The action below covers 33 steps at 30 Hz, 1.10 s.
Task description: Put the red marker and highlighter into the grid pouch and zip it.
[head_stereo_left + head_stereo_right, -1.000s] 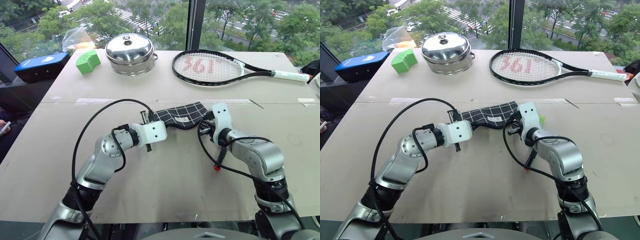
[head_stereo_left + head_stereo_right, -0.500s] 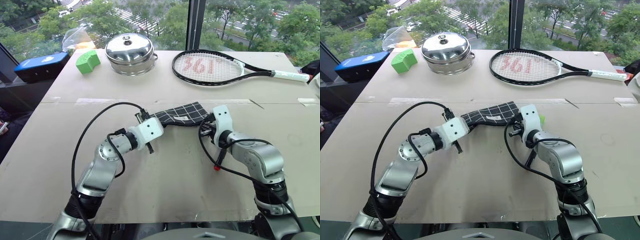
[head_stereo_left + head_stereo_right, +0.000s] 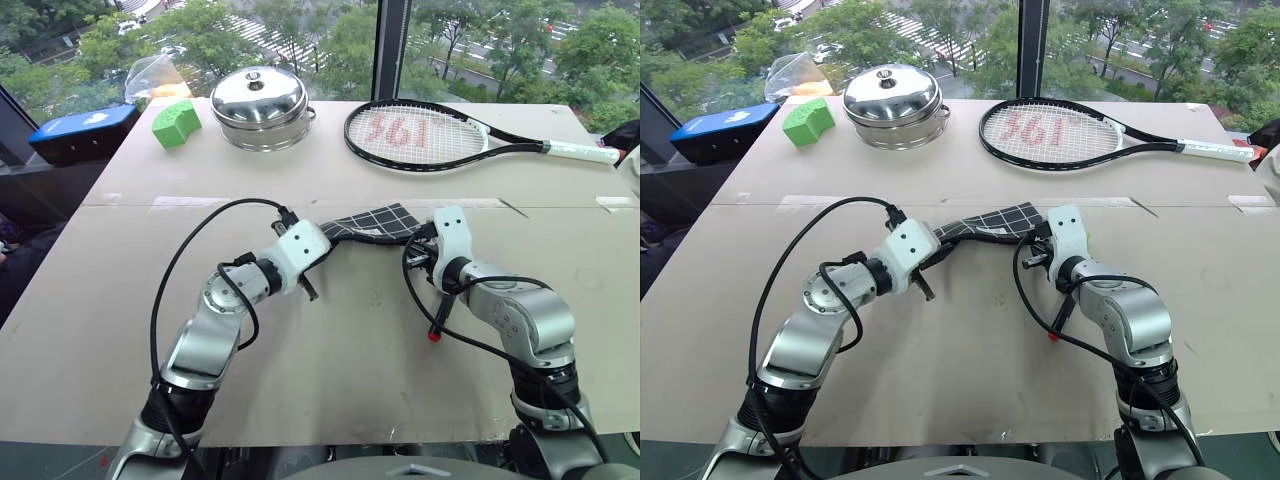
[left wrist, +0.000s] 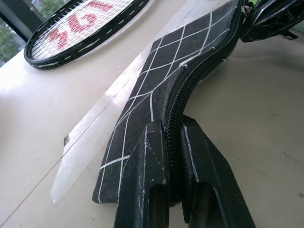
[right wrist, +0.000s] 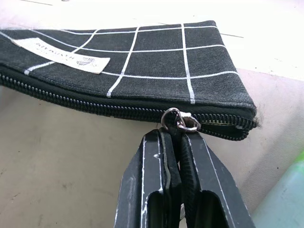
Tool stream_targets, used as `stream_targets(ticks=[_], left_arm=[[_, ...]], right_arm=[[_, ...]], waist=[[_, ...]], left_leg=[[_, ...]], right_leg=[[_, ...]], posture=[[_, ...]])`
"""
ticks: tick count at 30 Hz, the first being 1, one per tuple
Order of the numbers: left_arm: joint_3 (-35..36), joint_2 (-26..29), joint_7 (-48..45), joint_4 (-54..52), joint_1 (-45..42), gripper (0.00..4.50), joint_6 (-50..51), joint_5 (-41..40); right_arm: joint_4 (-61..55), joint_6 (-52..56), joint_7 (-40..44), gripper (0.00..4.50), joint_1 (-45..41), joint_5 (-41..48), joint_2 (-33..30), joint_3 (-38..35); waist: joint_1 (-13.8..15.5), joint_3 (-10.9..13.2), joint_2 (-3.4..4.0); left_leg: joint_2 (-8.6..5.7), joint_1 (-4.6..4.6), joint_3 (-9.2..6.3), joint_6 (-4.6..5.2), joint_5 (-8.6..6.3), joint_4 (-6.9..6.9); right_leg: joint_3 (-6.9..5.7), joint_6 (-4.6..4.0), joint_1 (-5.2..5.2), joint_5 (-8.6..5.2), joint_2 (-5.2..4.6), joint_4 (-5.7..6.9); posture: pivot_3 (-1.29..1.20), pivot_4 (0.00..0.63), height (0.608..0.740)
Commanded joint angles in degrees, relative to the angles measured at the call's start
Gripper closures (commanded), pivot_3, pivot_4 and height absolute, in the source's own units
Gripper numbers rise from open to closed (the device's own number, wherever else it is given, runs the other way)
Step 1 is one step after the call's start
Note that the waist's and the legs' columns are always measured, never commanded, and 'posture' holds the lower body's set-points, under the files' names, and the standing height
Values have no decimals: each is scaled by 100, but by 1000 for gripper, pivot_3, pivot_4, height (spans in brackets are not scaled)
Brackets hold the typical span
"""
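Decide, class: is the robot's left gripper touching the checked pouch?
Touching. In the left wrist view the left gripper is closed on the zip edge of the pouch, its two black fingers pressed against the fabric with no gap.

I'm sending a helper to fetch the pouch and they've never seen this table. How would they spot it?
On the big tan table, look near the middle, in front of the tennis racket. The grid pouch lies between the two grippers: flat black fabric with white grid lines and a white label, unlike anything nearby.
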Motion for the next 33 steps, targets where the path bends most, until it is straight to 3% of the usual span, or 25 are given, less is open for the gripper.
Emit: stream_targets(ticks=[1, 11, 23, 33], left_arm=[[-1, -25, 90, -402, -120, 4500, 91, -88], [56, -131, 238, -524, -221, 4500, 466, -284], [-150, -67, 348, -565, -206, 4500, 414, -253], [73, -196, 496, -608, -184, 4500, 603, -521]], right_arm=[[-338, -9, -17, 4408, -172, -21, 24, 72], [-384, 46, -45, 4408, -104, -69, 81, -2], [-450, 280, 60, 4408, -373, 226, 757, 184], [-436, 335, 32, 4408, -220, -8, 323, 171]], waist=[[-2, 0, 0], [2, 0, 0], [0, 0, 1], [0, 2, 2]], left_leg=[[0, 0, 0, 0, 0, 0], [-1, -2, -1, 0, 0, -2], [0, -1, -2, -1, 0, -3], [-1, -2, -4, -1, 0, -4]], right_leg=[[0, 0, 0, 0, 0, 0], [-1, 0, 0, 0, -1, -6], [-1, 0, 0, 0, -1, -6], [-3, -1, 0, 0, -13, -8]], posture=[[0, 150, 740], [0, 150, 740], [0, 150, 740], [0, 150, 740]])
